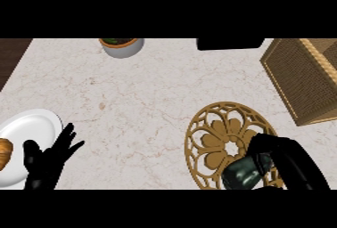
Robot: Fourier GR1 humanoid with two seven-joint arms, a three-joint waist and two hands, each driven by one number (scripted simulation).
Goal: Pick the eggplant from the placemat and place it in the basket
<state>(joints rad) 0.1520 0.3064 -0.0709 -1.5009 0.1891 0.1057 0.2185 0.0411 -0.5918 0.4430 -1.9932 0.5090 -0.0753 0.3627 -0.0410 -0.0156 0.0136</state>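
Eggplant (pixel 242 173), dark and glossy, lies on the near part of the gold openwork placemat (pixel 217 133), close to the counter's near edge. The right hand (pixel 280 151) covers its far side with fingers curled around it, so only a rounded dark end shows; its long axis and the way it points cannot be made out.

The placemat sits toward the counter's (pixel 145 93) right near side. Beyond it, at the right edge toward the far corner, stands the woven basket (pixel 299 75), well apart from the placemat.

The left hand (pixel 47 162) rests open, fingers up, at the near left, just beside a white plate (pixel 30 129) holding a croissant (pixel 4 153) at the left edge. A potted plant (pixel 121 46) and a black object (pixel 230 43) stand along the far edge. No writing or labels can be read.
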